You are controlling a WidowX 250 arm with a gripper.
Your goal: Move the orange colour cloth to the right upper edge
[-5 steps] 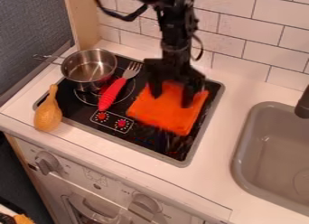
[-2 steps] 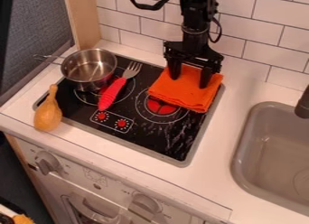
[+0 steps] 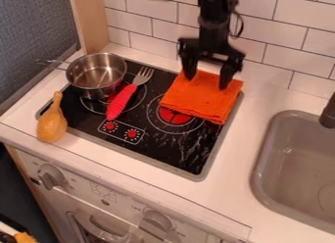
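Black gripper, spread apart, hangs at the far part of the orange cloth, at two o'clock on the stovetop; metal pot at eleven.

Black robot arm cut off at top; black faucet, grey sink at right. Black stovetop: far right corner mostly hidden under orange fabric cloth. Yellow thing, bottom left, cut off, unidentifiable.

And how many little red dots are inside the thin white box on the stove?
2: the left dot, just below the fork, and the right dot, a bit nearer the front of the stove.
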